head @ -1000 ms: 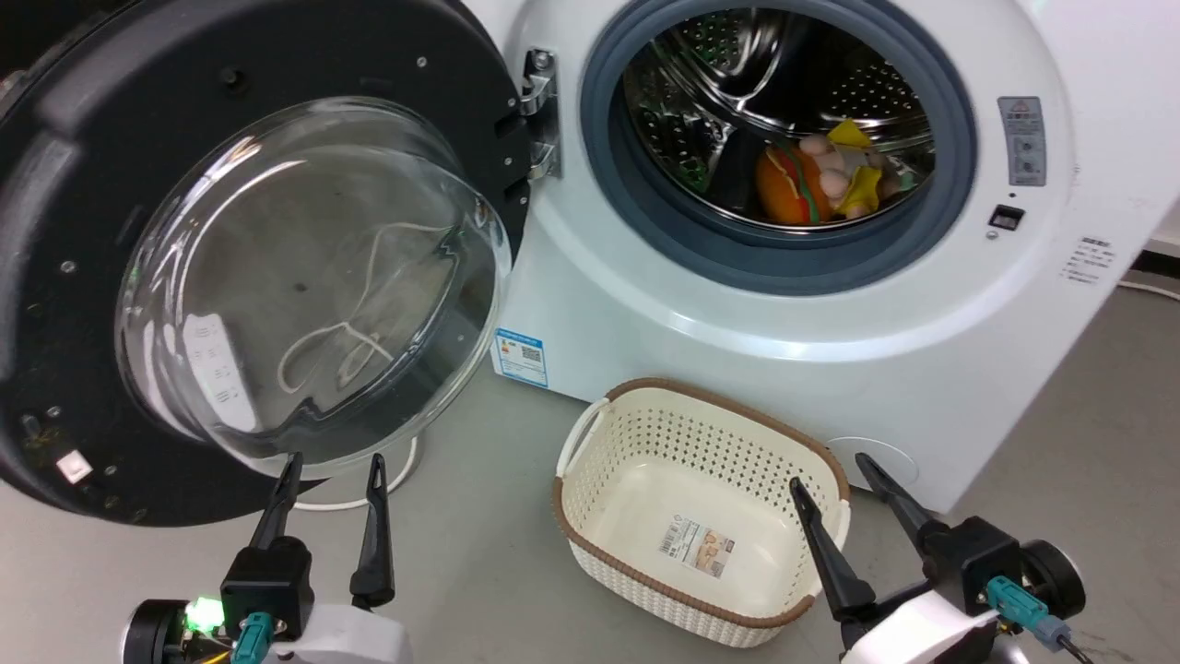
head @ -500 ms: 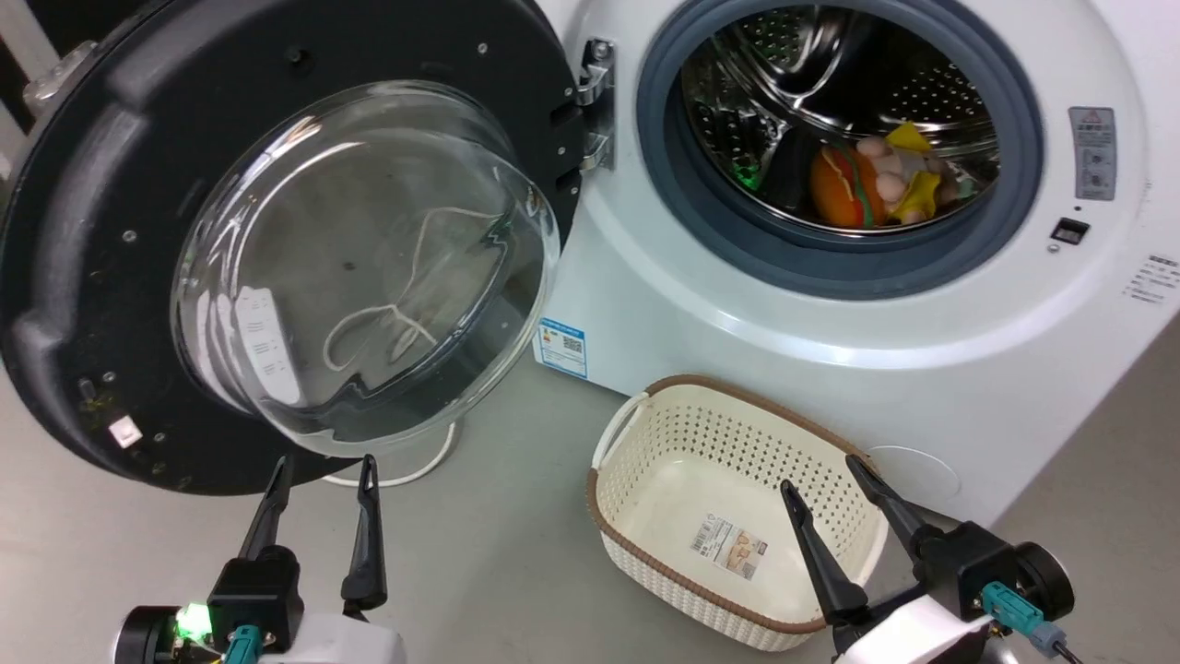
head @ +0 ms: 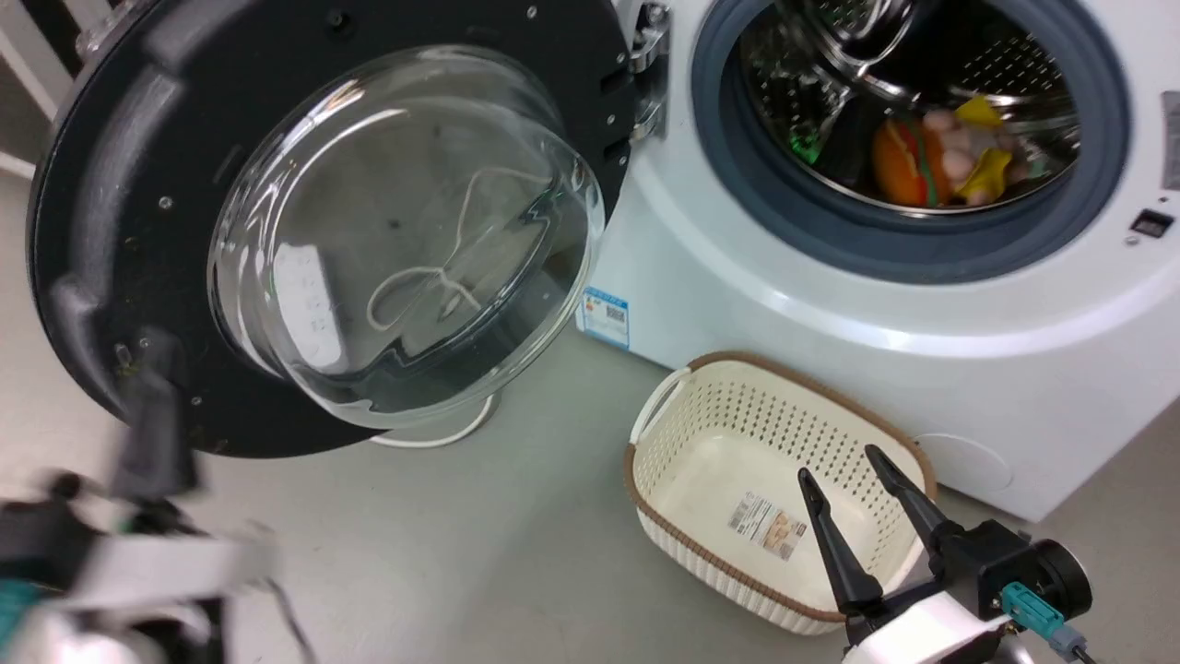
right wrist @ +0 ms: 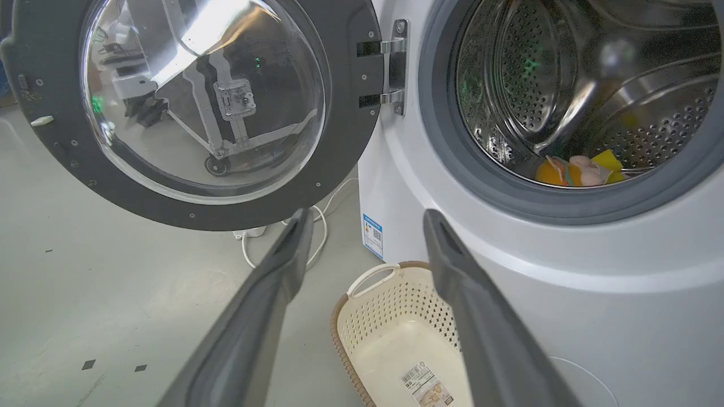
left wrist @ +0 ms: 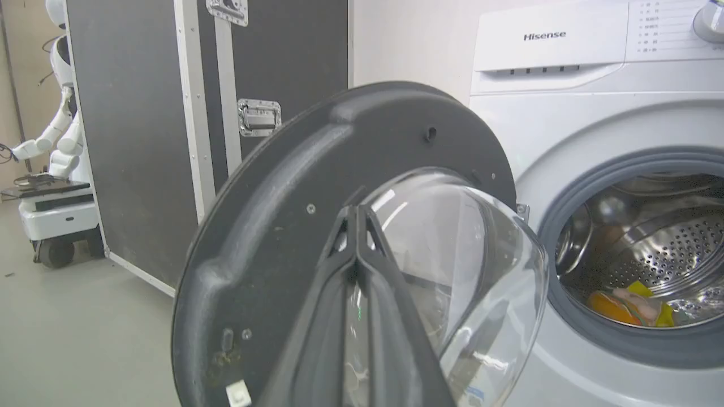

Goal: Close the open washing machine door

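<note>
The washing machine door (head: 120, 184) stands swung wide open to the left of the white washing machine (head: 830, 341), hinged at its right edge, its glass bowl (head: 406, 231) bulging toward me. My left gripper (head: 152, 406) is a motion-blurred shape at the lower left, overlapping the door's lower left rim. Whether it touches the rim I cannot tell. In the left wrist view its fingers (left wrist: 356, 212) are shut together, empty, before the door's inner face (left wrist: 271, 226). My right gripper (head: 839, 464) is open and empty above the basket, and points at the machine front (right wrist: 565, 271) with the door (right wrist: 350, 135) at upper left.
A cream perforated basket (head: 774, 369) sits empty on the floor before the machine. Soft toys (head: 931, 161) lie inside the steel drum. A white cable (head: 433, 438) loops on the floor under the door. A black flight case (left wrist: 141, 141) and another robot (left wrist: 56, 130) stand behind the door.
The head camera has swung left, shifting the whole scene right. My left arm has moved out to the left, now blurred, and its fingers have gone from open to shut. The right gripper stays open.
</note>
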Robot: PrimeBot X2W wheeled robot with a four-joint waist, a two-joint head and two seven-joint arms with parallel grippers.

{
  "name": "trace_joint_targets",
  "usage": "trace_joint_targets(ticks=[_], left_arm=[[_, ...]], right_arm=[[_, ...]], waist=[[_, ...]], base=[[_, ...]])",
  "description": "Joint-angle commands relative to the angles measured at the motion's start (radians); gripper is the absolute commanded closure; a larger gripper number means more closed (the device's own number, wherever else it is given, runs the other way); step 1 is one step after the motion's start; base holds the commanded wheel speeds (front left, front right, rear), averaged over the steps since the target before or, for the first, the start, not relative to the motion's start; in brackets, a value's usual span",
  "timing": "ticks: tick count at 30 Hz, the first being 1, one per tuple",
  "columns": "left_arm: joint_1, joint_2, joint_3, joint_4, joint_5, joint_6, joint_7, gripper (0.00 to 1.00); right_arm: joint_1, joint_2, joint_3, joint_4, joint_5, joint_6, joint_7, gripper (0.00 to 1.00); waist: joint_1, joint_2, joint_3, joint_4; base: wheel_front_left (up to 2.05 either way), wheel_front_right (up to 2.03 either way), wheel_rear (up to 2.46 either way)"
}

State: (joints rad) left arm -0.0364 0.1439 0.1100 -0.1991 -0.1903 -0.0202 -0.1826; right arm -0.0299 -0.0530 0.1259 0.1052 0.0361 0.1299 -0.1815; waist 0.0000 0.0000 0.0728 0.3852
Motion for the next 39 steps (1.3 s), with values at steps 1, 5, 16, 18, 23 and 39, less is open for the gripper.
trace_joint_targets(ticks=[1,5,16,18,23,39], left_arm=[[-0.038,0.025,0.028,-0.014,-0.023,-0.009,-0.009,1.0],[-0.182,0.124,0.172,0.013,-0.195,-0.035,0.032,1.0],[-0.488,0.321,0.403,0.365,-0.579,0.024,0.304,1.0],[-0.54,0.332,0.428,0.449,-0.676,0.052,0.402,1.0],[-0.62,0.361,0.459,0.601,-0.87,0.086,0.64,1.0],[-0.568,0.323,0.506,0.597,-1.252,0.079,1.165,1.0]], right_arm=[[-0.013,-0.001,0.001,-0.004,-0.003,0.001,-0.01,0.0],[-0.041,-0.009,0.024,-0.008,-0.009,0.001,-0.021,0.0],[-0.092,-0.046,0.043,-0.006,-0.003,0.001,-0.041,0.0],[-0.097,-0.049,0.045,-0.004,0.0,0.001,-0.046,0.0],[-0.108,-0.054,0.059,0.005,0.006,0.001,-0.056,0.0],[-0.096,-0.047,0.05,0.036,0.01,0.001,-0.08,0.0]], waist=[[0.0,0.0,0.018,0.009],[0.0,0.0,0.073,-0.007],[0.0,0.0,0.154,-0.036],[0.0,0.0,0.163,-0.038],[0.0,0.0,0.181,-0.036],[0.0,0.0,0.153,-0.016]], base=[[0.0,0.0,0.0],[0.0,0.0,0.0],[0.0,0.0,0.0],[0.0,0.0,0.0],[0.0,0.0,0.0],[0.0,0.0,0.0]])
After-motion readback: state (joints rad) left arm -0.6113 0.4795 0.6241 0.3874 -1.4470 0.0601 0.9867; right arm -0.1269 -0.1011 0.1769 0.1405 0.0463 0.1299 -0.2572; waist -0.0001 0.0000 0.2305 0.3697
